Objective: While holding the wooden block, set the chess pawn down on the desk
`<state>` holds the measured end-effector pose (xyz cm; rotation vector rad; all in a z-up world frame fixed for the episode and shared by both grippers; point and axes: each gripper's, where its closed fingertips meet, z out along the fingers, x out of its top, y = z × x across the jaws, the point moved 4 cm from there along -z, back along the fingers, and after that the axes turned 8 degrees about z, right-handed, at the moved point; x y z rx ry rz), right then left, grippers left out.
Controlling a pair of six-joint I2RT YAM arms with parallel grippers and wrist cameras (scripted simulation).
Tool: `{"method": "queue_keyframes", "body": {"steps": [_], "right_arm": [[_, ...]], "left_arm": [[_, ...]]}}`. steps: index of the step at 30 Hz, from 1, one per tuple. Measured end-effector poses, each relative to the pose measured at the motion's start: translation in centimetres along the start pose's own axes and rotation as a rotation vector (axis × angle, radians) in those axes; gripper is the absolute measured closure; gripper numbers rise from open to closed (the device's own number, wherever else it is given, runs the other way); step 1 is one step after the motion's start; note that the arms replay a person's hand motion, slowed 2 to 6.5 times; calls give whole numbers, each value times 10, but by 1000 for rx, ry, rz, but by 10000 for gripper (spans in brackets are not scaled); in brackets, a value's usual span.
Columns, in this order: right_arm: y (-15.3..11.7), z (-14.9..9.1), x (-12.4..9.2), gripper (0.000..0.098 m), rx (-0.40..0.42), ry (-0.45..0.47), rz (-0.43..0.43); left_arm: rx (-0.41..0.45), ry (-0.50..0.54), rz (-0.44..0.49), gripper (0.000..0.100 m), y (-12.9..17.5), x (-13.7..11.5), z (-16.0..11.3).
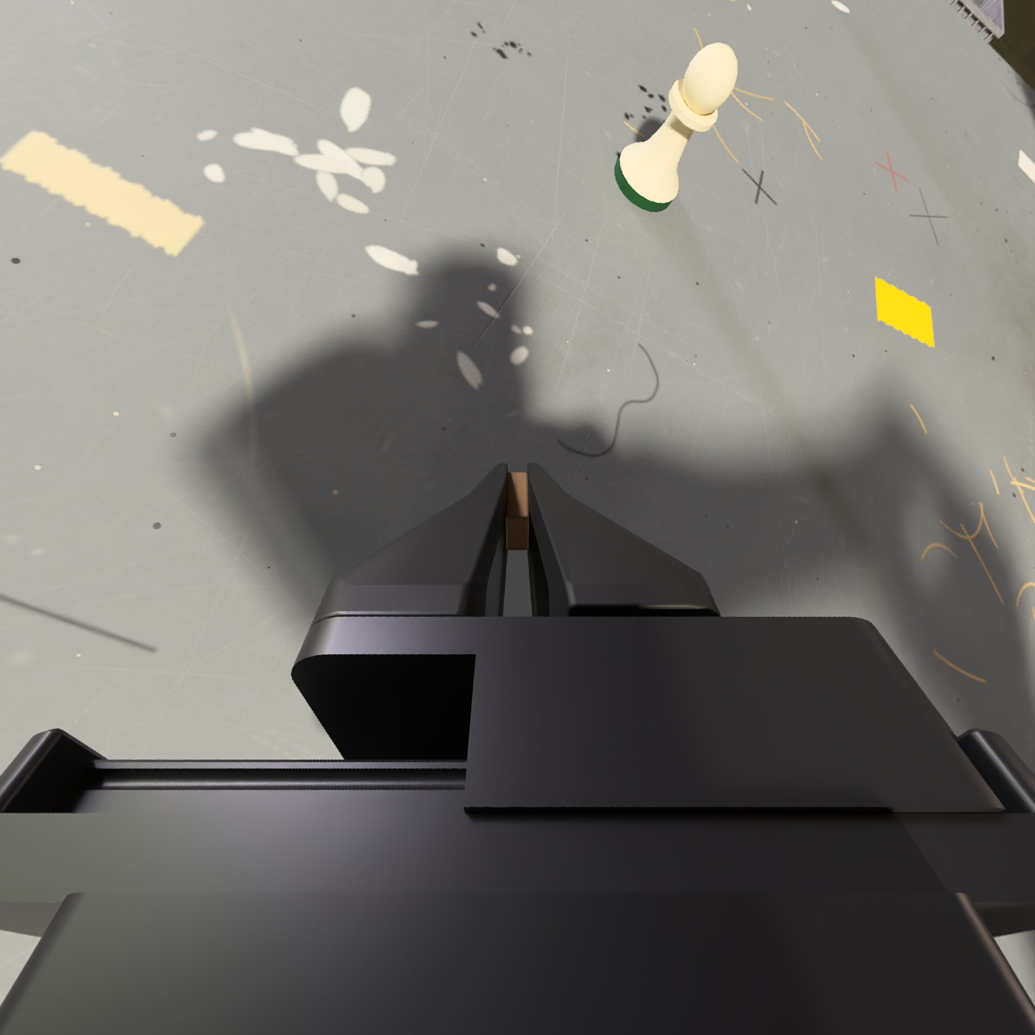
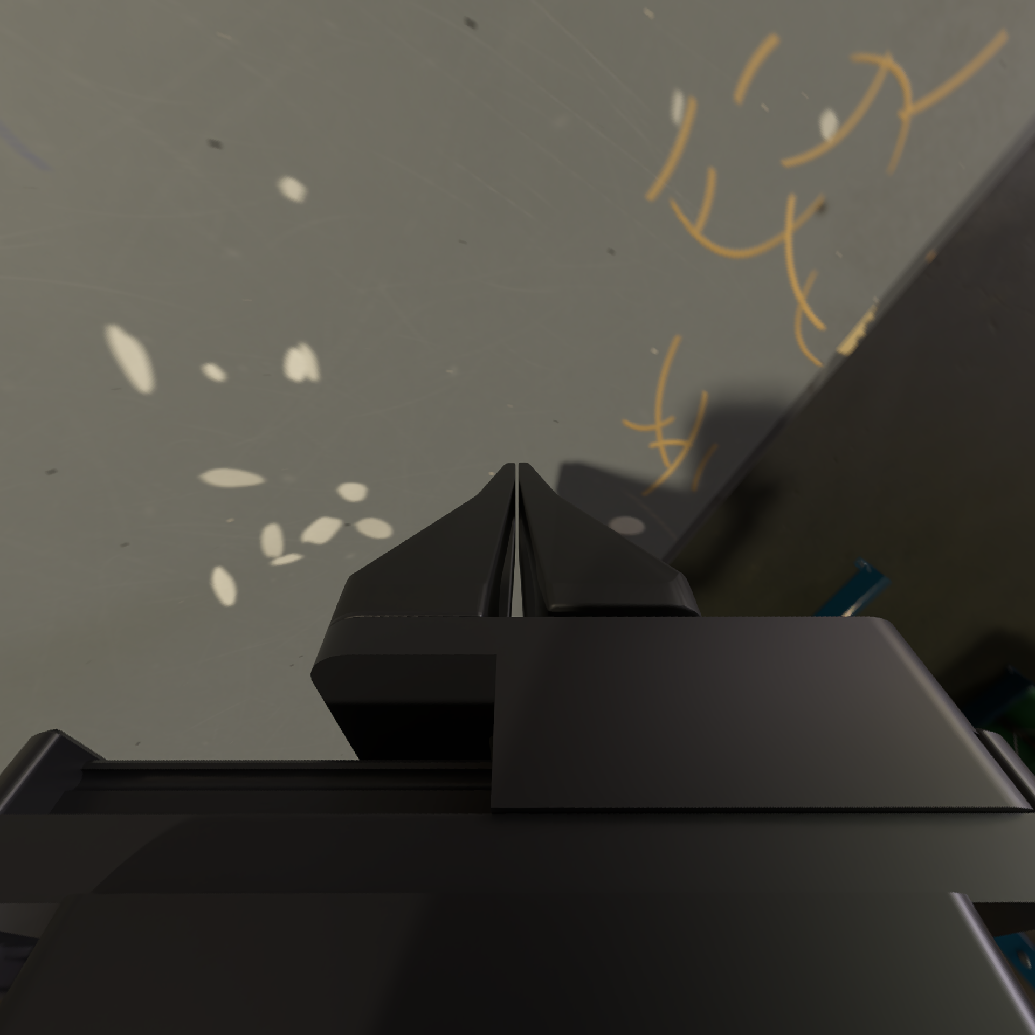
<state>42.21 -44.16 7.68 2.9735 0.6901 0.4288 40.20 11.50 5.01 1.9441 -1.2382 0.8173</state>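
In the left wrist view my left gripper (image 1: 517,467) is shut on a small wooden block (image 1: 516,511), a thin brown piece clamped between the black fingers, held above the grey desk (image 1: 224,347). A cream chess pawn (image 1: 675,131) with a green base stands on the desk far ahead and to the right, well apart from the gripper. In the right wrist view my right gripper (image 2: 516,466) is shut with nothing between its fingers, over the desk (image 2: 336,224). The pawn does not show in that view.
The desk carries pale paint flecks, a cream tape strip (image 1: 101,193), a yellow patch (image 1: 904,311), crosses and orange scribbles (image 2: 745,224). The desk's edge (image 2: 840,358) runs diagonally at the right of the right wrist view, with dark space beyond it.
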Motion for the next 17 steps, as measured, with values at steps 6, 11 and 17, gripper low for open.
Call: {"method": "queue_keyframes", "body": {"steps": [6,11,17], "right_arm": [[-15,-16,4,966,170,105,-8],[-7,-24,-6,913,140,101,37],[-9,-17,-11,705,163,63,53]], "left_arm": [[1,1,1,945,0,0,0],[0,0,0,945,0,-1,0],[-10,4,-10,945,0,0,0]]}}
